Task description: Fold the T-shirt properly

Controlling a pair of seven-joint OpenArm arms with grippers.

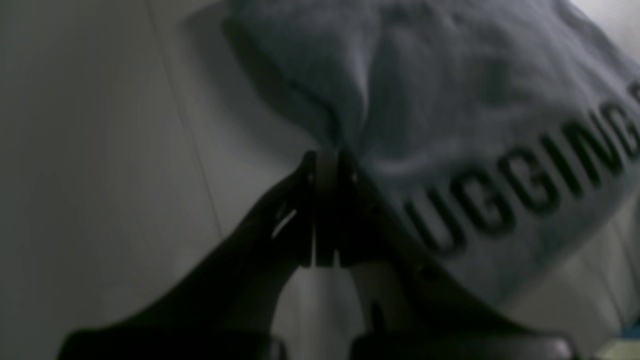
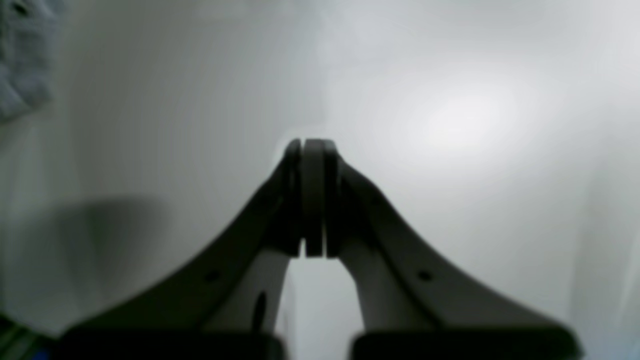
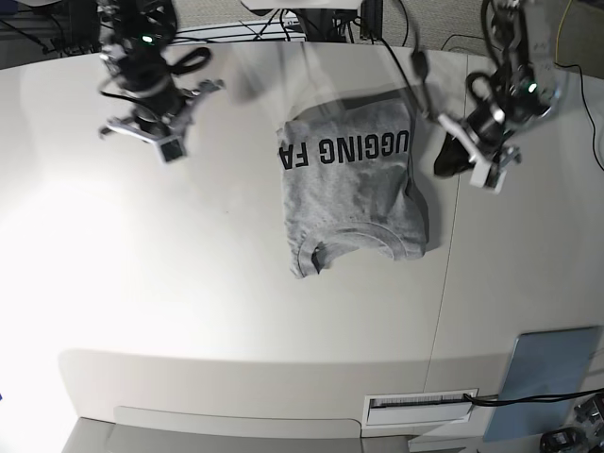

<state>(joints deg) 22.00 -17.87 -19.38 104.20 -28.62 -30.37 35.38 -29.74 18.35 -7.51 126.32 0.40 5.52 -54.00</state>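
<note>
The heather-grey T-shirt [image 3: 354, 184] lies partly folded in the middle of the white table, black lettering up, neck towards the front. In the left wrist view my left gripper [image 1: 327, 160] is shut, and the T-shirt [image 1: 450, 125] lies below its empty tips. In the base view this gripper [image 3: 444, 162] is raised clear of the shirt, off to its right. My right gripper [image 2: 312, 145] is shut and empty above bare table. It sits far left of the shirt in the base view [image 3: 170, 146]. Only a scrap of shirt [image 2: 22, 55] shows in the right wrist view.
A pale blue-grey flat panel [image 3: 552, 368] lies at the table's front right corner. A narrow slot [image 3: 420, 404] is in the front edge. Cables [image 3: 311, 19] run along the back edge. The white table [image 3: 189, 283] has a seam right of the shirt.
</note>
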